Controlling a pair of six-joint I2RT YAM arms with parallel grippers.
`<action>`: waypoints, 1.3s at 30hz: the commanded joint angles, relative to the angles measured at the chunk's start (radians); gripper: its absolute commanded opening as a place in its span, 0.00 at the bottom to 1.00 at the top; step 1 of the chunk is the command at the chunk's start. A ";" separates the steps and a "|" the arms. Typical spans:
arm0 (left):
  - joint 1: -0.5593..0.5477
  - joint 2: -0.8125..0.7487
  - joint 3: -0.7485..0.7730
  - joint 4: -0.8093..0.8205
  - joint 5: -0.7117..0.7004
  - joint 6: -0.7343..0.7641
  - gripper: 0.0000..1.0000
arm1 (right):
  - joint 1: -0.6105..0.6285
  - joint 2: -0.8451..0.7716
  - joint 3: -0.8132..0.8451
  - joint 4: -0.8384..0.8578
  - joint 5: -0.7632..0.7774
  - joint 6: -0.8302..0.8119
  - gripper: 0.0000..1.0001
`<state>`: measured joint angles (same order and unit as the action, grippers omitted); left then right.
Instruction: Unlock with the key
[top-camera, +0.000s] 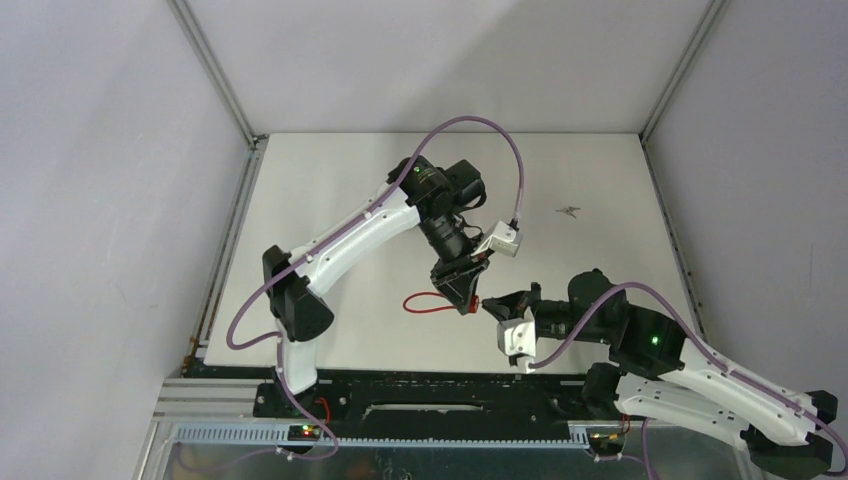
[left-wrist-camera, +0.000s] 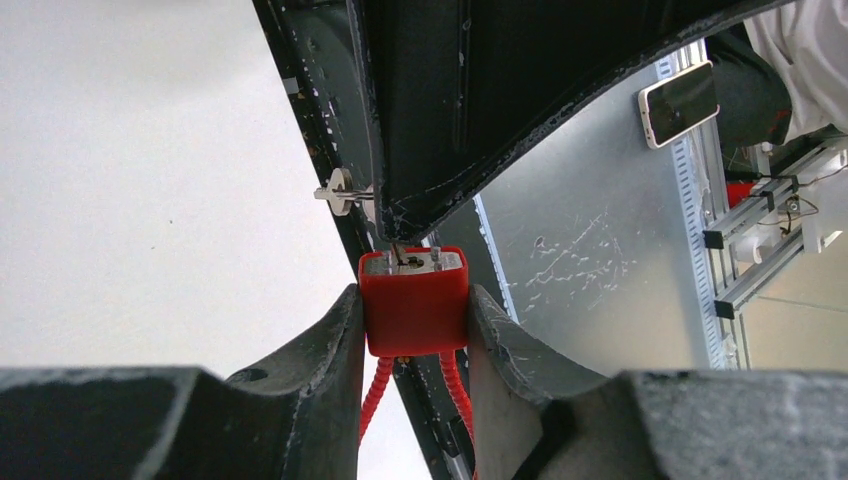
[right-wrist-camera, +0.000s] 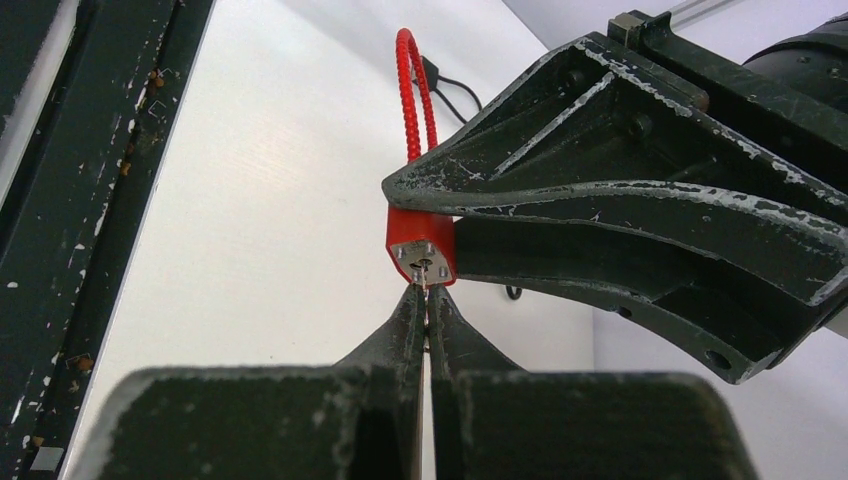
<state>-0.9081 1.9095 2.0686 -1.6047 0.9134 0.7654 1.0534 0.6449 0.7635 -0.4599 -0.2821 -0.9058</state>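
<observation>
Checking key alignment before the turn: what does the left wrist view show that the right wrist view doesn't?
Only the left wrist view shows a silver key head jutting sideways above the red padlock, and a phone in the background. Only the right wrist view shows the red cable loop rising behind the padlock, and the right hand pinched shut on the key. Both show the padlock clamped in the left hand, the key meeting its keyhole face.

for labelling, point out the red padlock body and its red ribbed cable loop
red padlock body (left-wrist-camera: 413, 312), left wrist view, side face
red ribbed cable loop (right-wrist-camera: 405, 40), right wrist view, top bend
</observation>
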 joint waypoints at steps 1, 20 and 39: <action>-0.031 -0.047 0.014 0.001 0.255 0.039 0.00 | -0.001 0.009 -0.031 0.021 0.100 -0.018 0.00; -0.035 -0.007 0.020 0.020 0.092 0.160 0.00 | 0.006 -0.006 0.063 -0.076 -0.008 0.107 0.00; -0.043 0.009 0.014 0.013 0.158 0.245 0.00 | 0.028 0.067 0.110 -0.079 0.104 0.094 0.00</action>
<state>-0.9272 1.9133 2.0621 -1.5970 0.9119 0.9539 1.0554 0.6991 0.8581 -0.5713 -0.2844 -0.7624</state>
